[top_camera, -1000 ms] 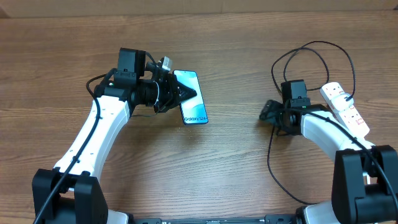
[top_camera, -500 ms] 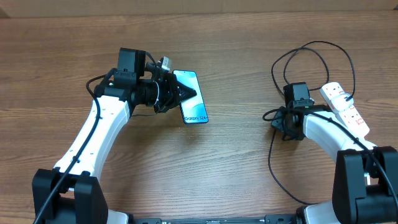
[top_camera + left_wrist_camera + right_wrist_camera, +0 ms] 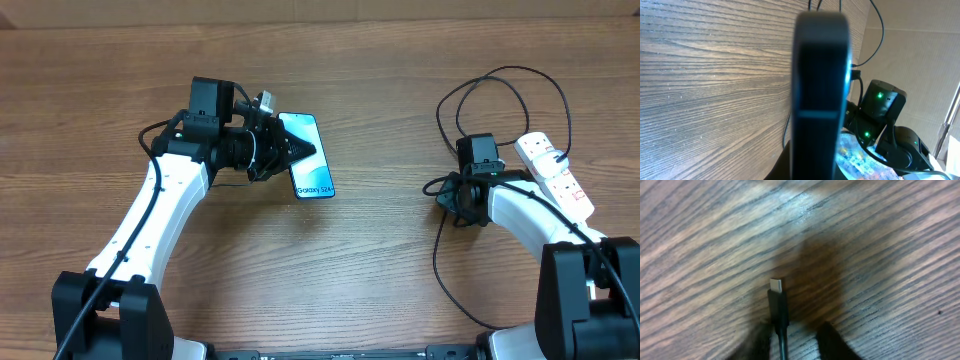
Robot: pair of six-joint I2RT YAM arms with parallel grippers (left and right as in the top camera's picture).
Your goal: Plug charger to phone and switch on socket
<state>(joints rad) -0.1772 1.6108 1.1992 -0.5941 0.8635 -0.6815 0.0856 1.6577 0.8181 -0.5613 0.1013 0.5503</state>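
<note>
My left gripper (image 3: 296, 153) is shut on the phone (image 3: 312, 180) and holds it tilted above the table, blue screen showing. In the left wrist view the phone's black edge (image 3: 820, 75) fills the middle. The charger (image 3: 500, 72) loops behind the white socket (image 3: 556, 177) at the right. My right gripper (image 3: 447, 192) points down at the cable's end. In the right wrist view the plug tip (image 3: 776, 302) lies on the wood between my fingers (image 3: 837, 345). The left finger is against the cable; a gap remains on the right.
The socket's thick white lead runs under my right arm. The charger cable trails down past my right arm (image 3: 520, 215) toward the table's front. Bare wood lies between the two arms.
My right gripper shifted slightly right and its jaws narrowed around the cable just behind the plug. The left arm and the phone have not moved.
</note>
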